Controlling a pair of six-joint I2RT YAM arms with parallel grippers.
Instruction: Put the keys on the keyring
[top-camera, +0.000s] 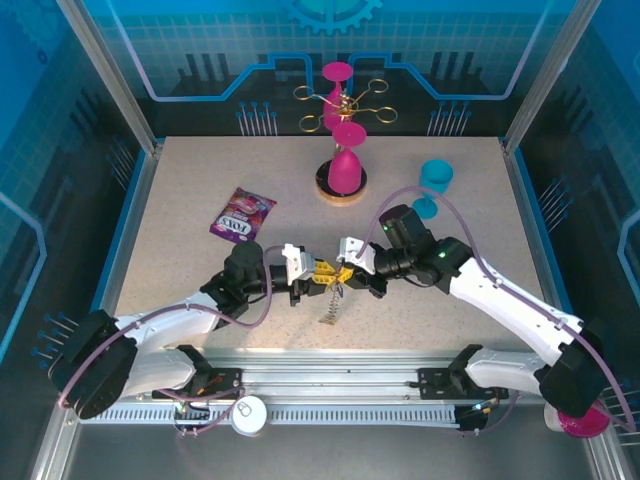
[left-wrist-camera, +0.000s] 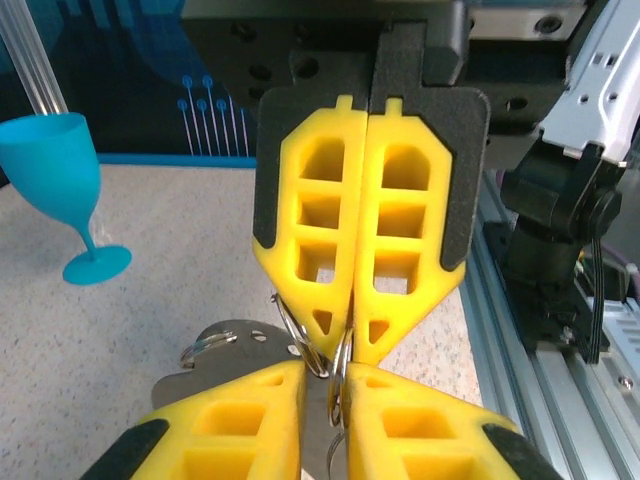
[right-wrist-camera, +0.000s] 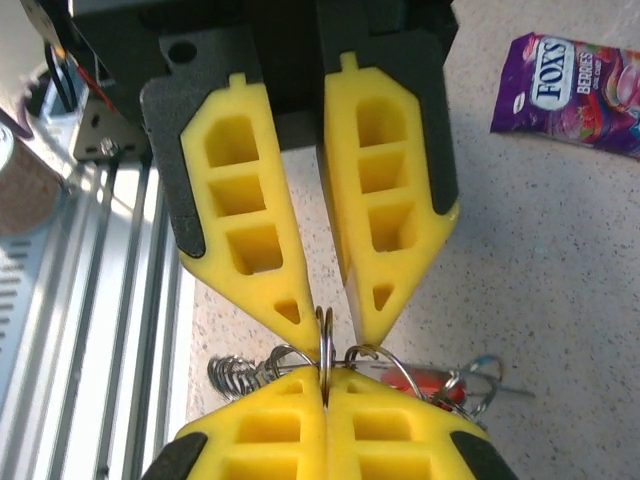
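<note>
A: Keys where?
B: Bunched off the surface, near centre, between both grippers; chain dangles.
A: Fingers?
B: Right gripper closed on a silver ring, probably steadying it for threading. Left gripper fingers slightly parted around it; grip cannot be told.

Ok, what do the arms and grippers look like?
Both the left arm and right arm have white links, black joints and a mauve cable looping alongside. The left gripper and right gripper each have two yellow fingers, tapered and latticed with square cut-outs, on black mounts.
</note>
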